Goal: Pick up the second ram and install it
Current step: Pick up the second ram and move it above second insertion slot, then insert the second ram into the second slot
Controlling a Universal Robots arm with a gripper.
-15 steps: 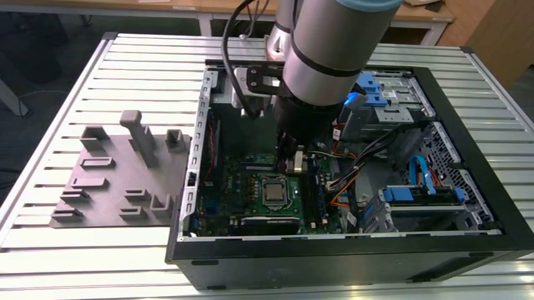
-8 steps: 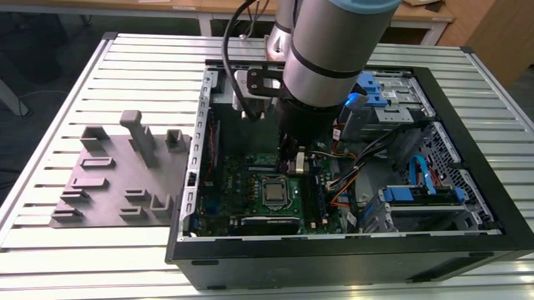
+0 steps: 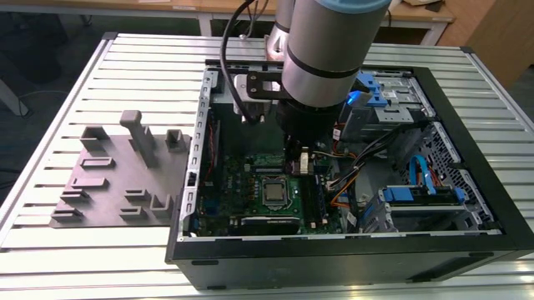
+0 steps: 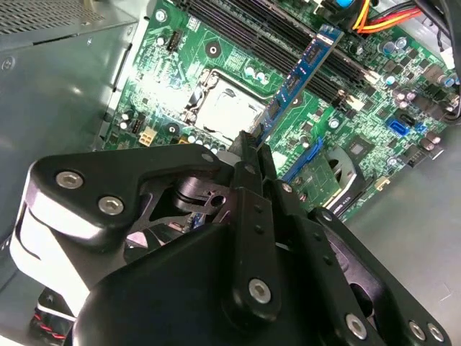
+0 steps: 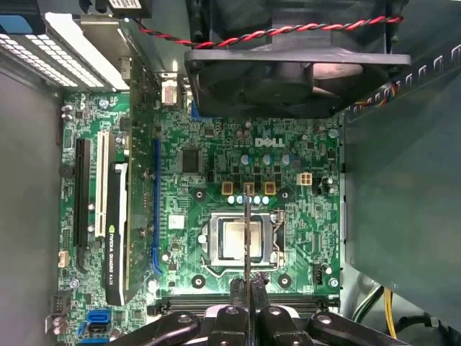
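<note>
pincer (image 4: 253, 148) clamped on second ram (image 4: 299, 76) | above motherboard (image 5: 216, 144) (processor socket (image 5: 227, 241) beneath) | fan (image 5: 288, 72) close by

An open computer case (image 3: 334, 253) lies on its side on a slatted metal table (image 3: 142, 56). The robot arm (image 3: 329, 44) descends into the case from above, with a black cable (image 3: 227, 44) looped beside it. The gripper (image 3: 302, 164) is positioned low over the green motherboard (image 3: 242, 181), just beside the processor socket (image 3: 276, 194). A blue data cable (image 3: 421, 172) and orange wires (image 3: 342, 187) run toward the exterior view's right. A gray tray (image 3: 100, 187) with upright plastic blocks (image 3: 137, 134) rests on the table at the exterior view's left, touching the case wall.
</note>
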